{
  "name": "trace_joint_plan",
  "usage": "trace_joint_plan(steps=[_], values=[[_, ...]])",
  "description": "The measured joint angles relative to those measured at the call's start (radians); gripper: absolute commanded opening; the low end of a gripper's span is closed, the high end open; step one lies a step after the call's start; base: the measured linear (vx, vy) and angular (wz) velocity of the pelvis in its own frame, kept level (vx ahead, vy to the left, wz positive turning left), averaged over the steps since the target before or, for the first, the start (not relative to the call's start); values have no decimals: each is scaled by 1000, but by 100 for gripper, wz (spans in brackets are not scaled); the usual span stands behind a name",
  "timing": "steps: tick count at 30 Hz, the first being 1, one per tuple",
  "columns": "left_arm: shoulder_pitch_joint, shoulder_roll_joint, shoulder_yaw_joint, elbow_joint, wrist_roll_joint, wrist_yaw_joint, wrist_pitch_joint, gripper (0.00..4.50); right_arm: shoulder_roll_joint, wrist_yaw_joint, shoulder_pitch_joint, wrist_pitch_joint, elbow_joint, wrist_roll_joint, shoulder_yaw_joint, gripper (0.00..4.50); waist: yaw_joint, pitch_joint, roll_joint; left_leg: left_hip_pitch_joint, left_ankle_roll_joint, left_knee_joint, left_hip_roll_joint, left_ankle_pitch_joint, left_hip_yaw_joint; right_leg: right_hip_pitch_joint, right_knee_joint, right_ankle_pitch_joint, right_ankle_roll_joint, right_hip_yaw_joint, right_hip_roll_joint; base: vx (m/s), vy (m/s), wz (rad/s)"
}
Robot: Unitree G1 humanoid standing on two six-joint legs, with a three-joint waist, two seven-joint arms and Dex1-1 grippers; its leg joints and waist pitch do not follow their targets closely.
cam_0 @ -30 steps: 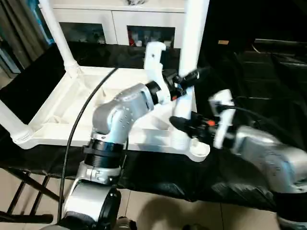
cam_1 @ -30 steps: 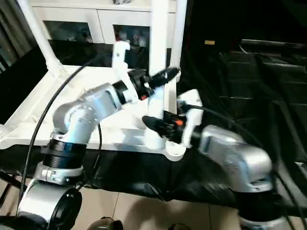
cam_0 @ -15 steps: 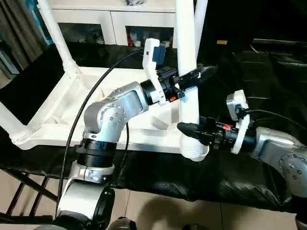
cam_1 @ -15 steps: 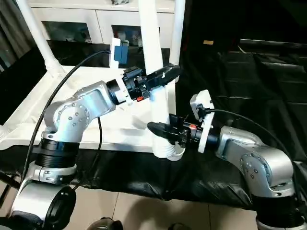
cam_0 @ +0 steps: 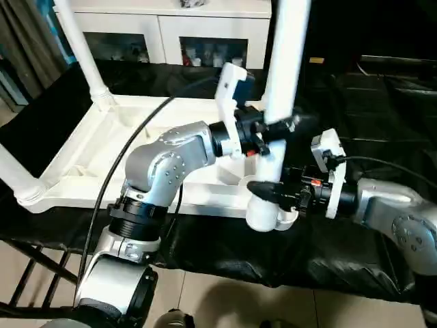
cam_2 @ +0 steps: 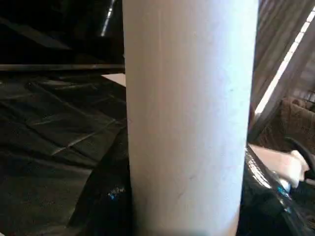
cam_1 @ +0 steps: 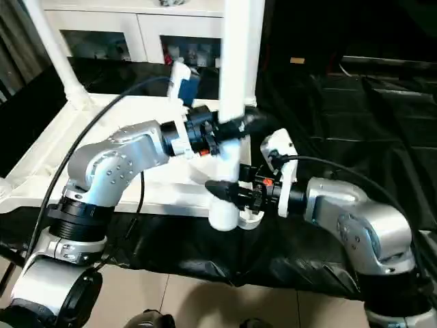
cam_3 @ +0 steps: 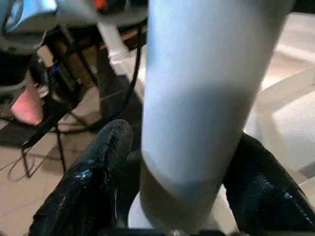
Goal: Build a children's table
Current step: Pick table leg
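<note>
The left gripper (cam_0: pixel 276 130) clasps the long white tubular leg (cam_0: pixel 285 65); the right gripper (cam_0: pixel 263 190) straddles its base, grip uncertain, at the white rounded corner socket (cam_0: pixel 283 217); next its lower end needs lining up over the socket

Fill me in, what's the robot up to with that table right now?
The robot is fitting a leg into the near right corner socket of the upturned white tabletop, which lies on the black-covered table. The left tool grips the leg partway up, and the right tool straddles its lower end just beside the socket. Two more legs already stand in the left corners.
</note>
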Motion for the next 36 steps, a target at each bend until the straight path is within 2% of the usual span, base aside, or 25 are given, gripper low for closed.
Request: trace_joint_plan(steps=[7,19,21,25,27,31,36], values=[[-12,-11,-1,0,-3,-12,2,183,-28,45,-24,16,37,-2,35,295,-2,0,0,0,0,0,0,0,0,0,0,1,-1,0,0,0,0,0],[-12,-10,-21,0,-4,-44,14,183,-30,83,-47,16,72,-5,46,295,-1,0,-1,0,0,0,0,0,0,0,0,1,-2,0,0,0,0,0],[-12,-10,-21,0,-4,-44,15,183,-31,90,-47,16,72,-5,52,257,-1,0,-1,0,0,0,0,0,0,0,0,1,-2,0,0,0,0,0],[-12,-18,-21,0,-4,-44,20,183,-39,101,-44,16,72,-9,66,243,0,0,-1,0,0,0,0,0,0,0,0,1,-2,0,0,0,0,0],[-13,-18,-21,1,-4,-44,20,183,-40,102,-42,16,72,-13,72,214,-1,0,-1,0,0,0,0,0,0,0,0,1,-2,0,0,0,0,0],[-15,-18,-21,6,-4,-46,21,183,-40,102,-42,16,72,-15,73,194,-1,0,0,0,0,0,0,0,0,0,0,1,-2,0,0,0,0,0],[-22,-20,-21,12,-4,-45,28,183,-41,103,-41,16,72,-14,72,191,0,0,0,0,0,0,0,0,0,0,0,3,-4,0,0,0,0,0]])
